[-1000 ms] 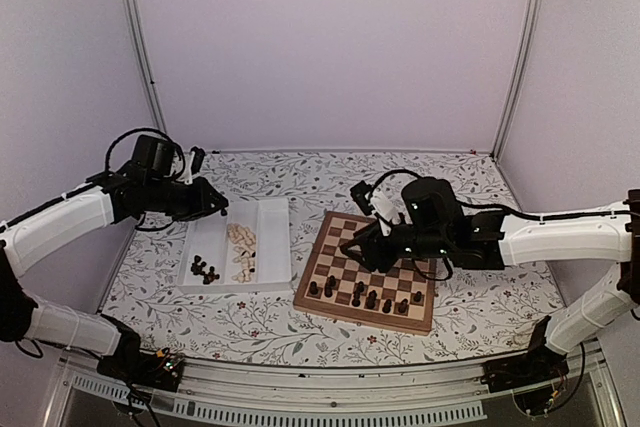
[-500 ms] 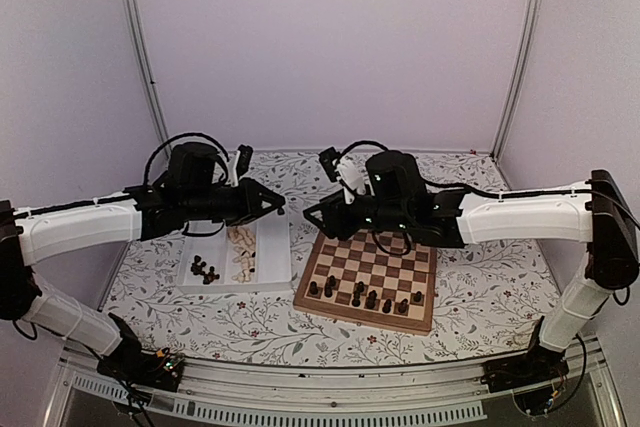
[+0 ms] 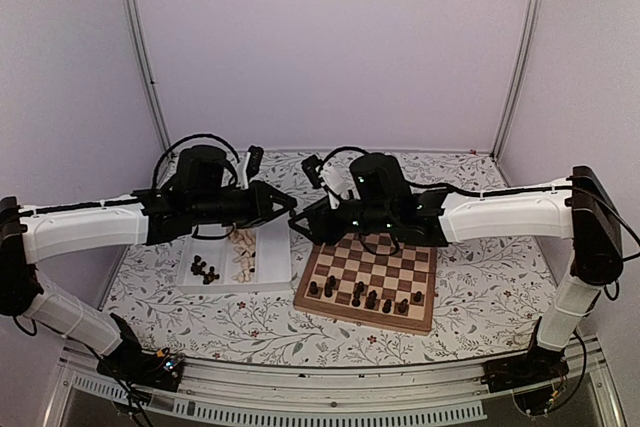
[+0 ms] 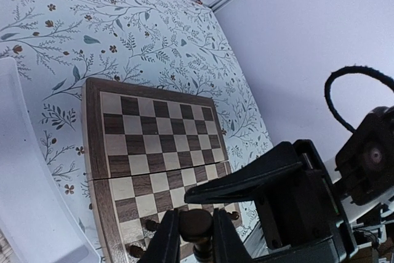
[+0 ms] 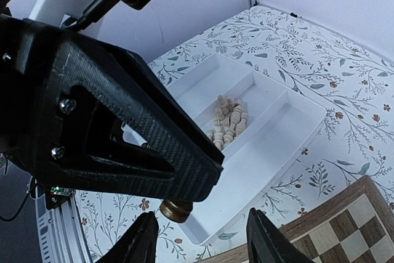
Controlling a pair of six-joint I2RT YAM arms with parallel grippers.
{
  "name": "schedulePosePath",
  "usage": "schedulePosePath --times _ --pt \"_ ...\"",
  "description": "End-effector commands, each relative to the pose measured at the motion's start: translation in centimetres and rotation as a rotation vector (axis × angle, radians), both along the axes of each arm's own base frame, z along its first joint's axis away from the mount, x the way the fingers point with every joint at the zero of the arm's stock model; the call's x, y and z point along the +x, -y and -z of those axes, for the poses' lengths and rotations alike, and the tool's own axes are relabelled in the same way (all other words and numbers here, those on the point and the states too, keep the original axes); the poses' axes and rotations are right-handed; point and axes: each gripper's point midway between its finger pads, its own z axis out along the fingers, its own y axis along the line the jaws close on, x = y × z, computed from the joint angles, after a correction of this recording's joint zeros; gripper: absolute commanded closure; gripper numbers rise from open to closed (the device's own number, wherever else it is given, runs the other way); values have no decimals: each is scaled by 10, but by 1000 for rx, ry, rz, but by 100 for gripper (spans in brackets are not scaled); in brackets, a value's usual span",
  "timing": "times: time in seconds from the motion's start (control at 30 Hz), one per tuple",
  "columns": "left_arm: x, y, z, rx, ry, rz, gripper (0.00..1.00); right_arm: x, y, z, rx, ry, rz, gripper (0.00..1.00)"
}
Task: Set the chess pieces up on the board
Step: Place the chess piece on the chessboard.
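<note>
Held piece: we are seeing one dark chessman [image 4: 196, 226] gripped in the left pincer [image 3: 289, 209]. It is hanging in the air above the worktop [image 3: 480, 297], over the gap between the tray [image 3: 272, 269] and the board [image 3: 378, 265], roughly midway between the left and right edges.
Left pincer: it is closing narrowly on the chessman's rounded head, with both fingers touching it. The flat base is poking out underneath in the right wrist view.
Right pincer [image 5: 204, 215]: it is standing about half open and carrying nothing. It is just beside the held piece's base and, as far as we can tell, not touching it.
Handling: we are judging the piece to be light, rigid turned wood. It is smooth and rounded, so it is likely to twist or slip in a pinch. It is not fragile, but it is prone to toppling once stood.
Where to hold: we are favouring the stem below the head, jaws level, leaving the base free for setting down.
Board: it is lying right of centre, toward the near edge. Dark pieces [image 3: 360, 297] are standing on its nearest ranks.
Tray: it is sitting toward the left edge. Pale pieces [image 3: 241, 252] are lying in its middle compartment and a few dark ones [image 3: 203, 269] in its left.
Writing: we are finding no brand, label or legible text in any view.
</note>
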Motion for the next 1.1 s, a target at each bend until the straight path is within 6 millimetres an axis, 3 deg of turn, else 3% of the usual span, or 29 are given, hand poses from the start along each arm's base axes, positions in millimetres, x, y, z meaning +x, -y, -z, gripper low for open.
schedulePosePath --times 0.0,0.37,0.57,0.7,0.8,0.9,1.03,1.07 --pt "-1 6 -1 -5 15 6 87 -8 -14 -13 46 4 -57 48" --pt "-10 19 1 -11 1 46 87 5 -11 -17 65 27 17 58" --pt "-12 21 3 -9 -6 51 83 6 -10 -15 59 28 29 85" --pt "-12 21 0 29 28 71 67 3 -5 -12 49 15 22 93" --pt "-11 3 1 222 127 90 61 -10 3 -7 24 -1 -46 94" --pt "-21 -12 -8 416 364 214 59 -35 11 6 -39 -39 -186 93" --pt "-65 -16 1 583 642 472 57 -67 31 39 -131 -120 -298 94" --pt "-78 -16 7 627 710 531 57 -75 36 38 -127 -128 -319 94"
